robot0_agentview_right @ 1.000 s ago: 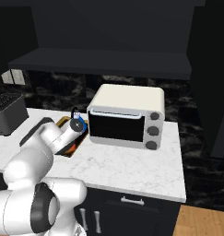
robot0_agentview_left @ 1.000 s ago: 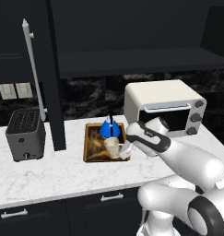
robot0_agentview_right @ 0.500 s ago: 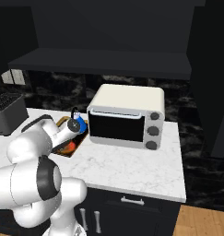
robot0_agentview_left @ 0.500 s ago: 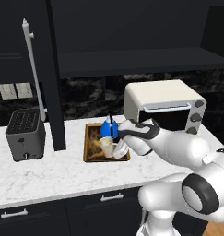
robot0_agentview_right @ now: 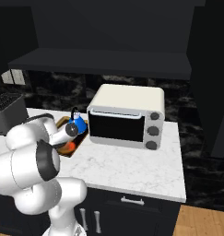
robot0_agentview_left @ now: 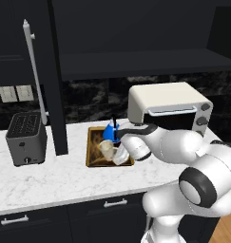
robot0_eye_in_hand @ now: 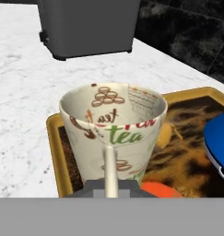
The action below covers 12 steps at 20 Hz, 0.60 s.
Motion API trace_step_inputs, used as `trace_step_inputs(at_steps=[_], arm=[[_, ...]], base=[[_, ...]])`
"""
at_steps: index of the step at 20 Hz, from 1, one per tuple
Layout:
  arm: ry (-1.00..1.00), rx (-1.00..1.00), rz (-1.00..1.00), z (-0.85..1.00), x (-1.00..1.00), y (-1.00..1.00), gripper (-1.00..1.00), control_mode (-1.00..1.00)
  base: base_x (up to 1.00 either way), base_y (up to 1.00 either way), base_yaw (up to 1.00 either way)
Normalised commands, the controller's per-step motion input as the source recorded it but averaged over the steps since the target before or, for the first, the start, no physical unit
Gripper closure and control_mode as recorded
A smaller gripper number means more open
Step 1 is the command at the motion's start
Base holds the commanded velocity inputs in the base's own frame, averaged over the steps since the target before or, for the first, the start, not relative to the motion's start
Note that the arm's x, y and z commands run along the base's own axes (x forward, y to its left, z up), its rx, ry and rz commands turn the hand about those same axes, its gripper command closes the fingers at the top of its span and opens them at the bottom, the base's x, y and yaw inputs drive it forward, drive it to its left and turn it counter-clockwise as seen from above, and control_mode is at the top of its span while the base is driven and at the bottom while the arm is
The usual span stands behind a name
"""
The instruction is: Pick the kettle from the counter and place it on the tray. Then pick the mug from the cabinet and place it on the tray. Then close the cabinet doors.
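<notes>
The glossy white, rounded-link robot arm (robot0_agentview_left: 183, 147) carried dark grey ring joints (robot0_agentview_left: 198, 186); its white wrist section (robot0_agentview_left: 131, 129) appeared to end in dark fittings.

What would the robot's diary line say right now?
gripper: shut on mug | mug: over tray | kettle: on tray | cabinet door: open

You face a dark kitchen; the backsplash (robot0_agentview_left: 88, 97) is black marble with pale veins; a cream toaster oven (robot0_agentview_left: 167, 107) sits at your right, a grey toaster (robot0_agentview_left: 25, 137) at your left; two pale wall switches (robot0_agentview_left: 16, 93) hang above the toaster; wooden floor (robot0_agentview_right: 201, 221) shows bottom right.
</notes>
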Motion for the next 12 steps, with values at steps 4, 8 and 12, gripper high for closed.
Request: trace_step_inputs(at_steps=[4, 8, 12], arm=[[-0.01, -0.01, 0.0, -0.16, 0.0, 0.0, 1.0, -1.0], [0.0, -0.04, 0.0, -0.08, 0.01, -0.03, 1.0, -1.0], [0.0, -0.03, 0.0, -0.04, 0.05, 0.0, 1.0, -1.0]], base=[[0.0, 0.0, 0.0], [0.0, 0.0, 0.0], [0.0, 0.0, 0.0]])
